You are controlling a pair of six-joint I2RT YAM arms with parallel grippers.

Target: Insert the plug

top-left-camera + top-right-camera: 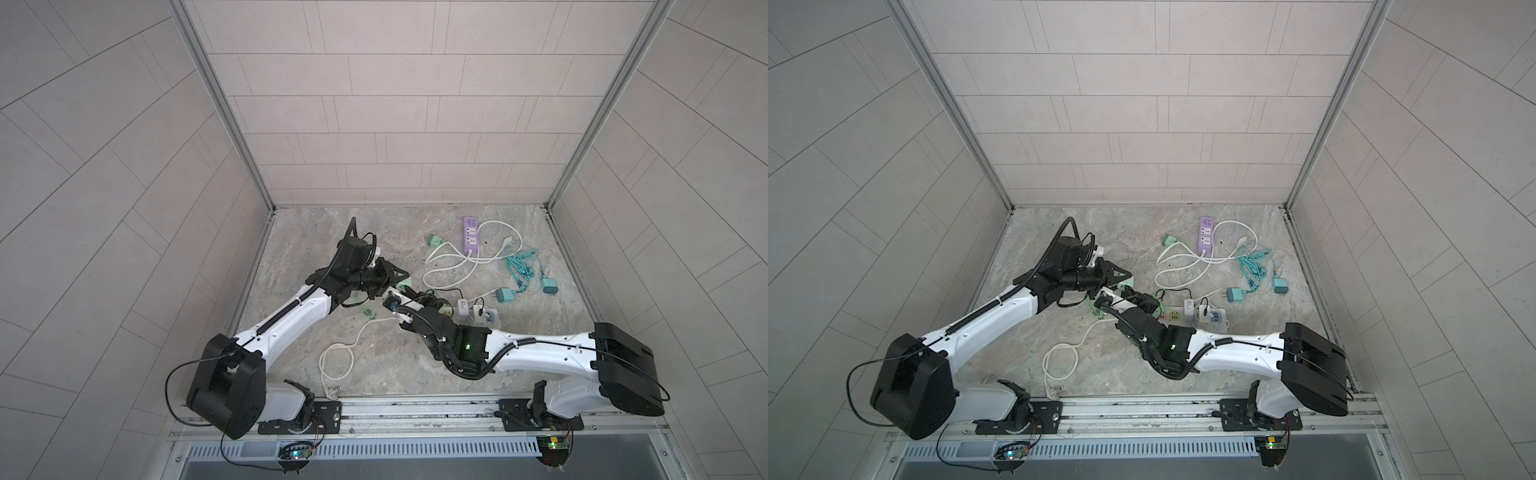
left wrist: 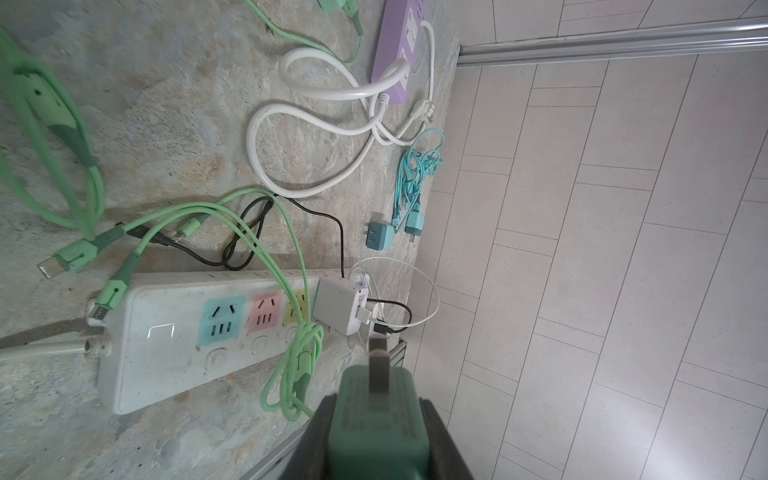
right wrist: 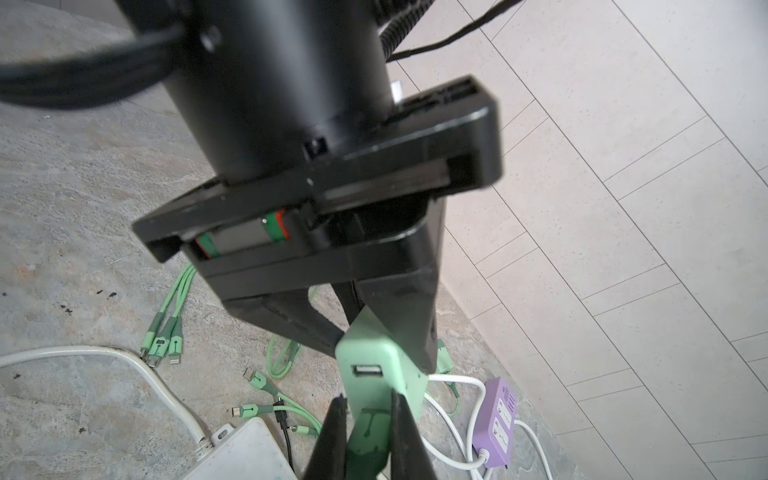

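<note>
My left gripper (image 2: 376, 415) is shut on a pale green charger (image 2: 376, 419) and holds it above the table, metal prongs pointing away from the wrist. The charger (image 3: 374, 365) shows its USB port (image 3: 368, 370), which is empty. My right gripper (image 3: 368, 436) is shut on the plug (image 3: 368, 432), the green end of a cable. The plug sits right up against the charger's face just beside the port; its tip is hidden. In both top views the two grippers meet at the charger (image 1: 406, 282) (image 1: 1126, 284) in mid-table.
A white power strip (image 2: 166, 332) (image 3: 245, 453) lies below the grippers with a white adapter plugged in and green cables (image 2: 291, 353) draped over it. Behind it are a purple strip (image 1: 471, 234) with looped white cord, two teal chargers (image 1: 505, 295) and another green one (image 1: 435, 240).
</note>
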